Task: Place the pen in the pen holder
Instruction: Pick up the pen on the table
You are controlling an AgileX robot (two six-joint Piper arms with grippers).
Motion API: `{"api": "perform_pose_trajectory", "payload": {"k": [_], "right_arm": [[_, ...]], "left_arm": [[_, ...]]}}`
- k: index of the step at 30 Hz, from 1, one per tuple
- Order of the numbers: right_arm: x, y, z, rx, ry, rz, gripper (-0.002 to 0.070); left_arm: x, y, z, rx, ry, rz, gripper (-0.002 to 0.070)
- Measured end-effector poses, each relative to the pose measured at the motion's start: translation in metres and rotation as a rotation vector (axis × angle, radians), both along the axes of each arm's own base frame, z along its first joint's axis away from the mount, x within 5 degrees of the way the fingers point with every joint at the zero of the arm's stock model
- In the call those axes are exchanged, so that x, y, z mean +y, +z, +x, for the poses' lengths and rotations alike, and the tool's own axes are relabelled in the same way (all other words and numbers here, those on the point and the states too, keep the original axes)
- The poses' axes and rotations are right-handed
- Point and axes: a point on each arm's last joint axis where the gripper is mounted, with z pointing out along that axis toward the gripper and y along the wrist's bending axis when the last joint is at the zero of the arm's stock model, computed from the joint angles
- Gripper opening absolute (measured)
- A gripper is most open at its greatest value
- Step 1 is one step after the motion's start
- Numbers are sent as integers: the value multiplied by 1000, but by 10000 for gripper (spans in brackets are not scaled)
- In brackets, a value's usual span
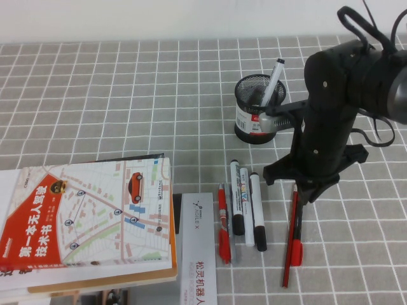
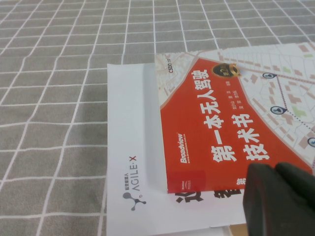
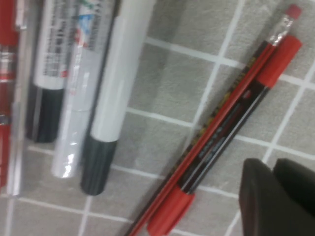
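The pen (image 1: 294,232), with red ends and a black barrel, lies flat on the checked cloth close against a thin dark-red pencil (image 1: 286,273). In the right wrist view the pen (image 3: 224,135) and the pencil (image 3: 248,69) run side by side. My right gripper (image 1: 310,189) hangs just above the pen's far end, shut and empty (image 3: 270,169), touching neither. The black mesh pen holder (image 1: 254,117) stands upright behind it with a white marker (image 1: 274,79) inside. My left gripper (image 2: 273,172) is shut and holds nothing, above the near corner of a book.
Three markers (image 1: 248,206) and a red pen with a clear barrel (image 1: 223,229) lie in a row left of the pen. A red-and-map-covered book (image 1: 89,216) sits on white sheets at the front left, with a white booklet (image 1: 198,254) beside it.
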Motion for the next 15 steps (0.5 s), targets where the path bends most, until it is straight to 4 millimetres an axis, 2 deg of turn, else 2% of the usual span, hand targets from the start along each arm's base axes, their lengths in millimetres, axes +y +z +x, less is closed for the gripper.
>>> {"api": "perform_pose_trajectory", "payload": {"k": [3, 9, 15], "right_arm": [[0, -3, 2, -2, 4, -14, 65], [1, -19, 8, 3, -41, -35, 240], [1, -44, 13, 38, -122, -90, 277]], "left_arm": [[0, 0, 0, 0, 0, 0, -3], [0, 0, 0, 0, 0, 0, -3], [0, 0, 0, 0, 0, 0, -3]]}}
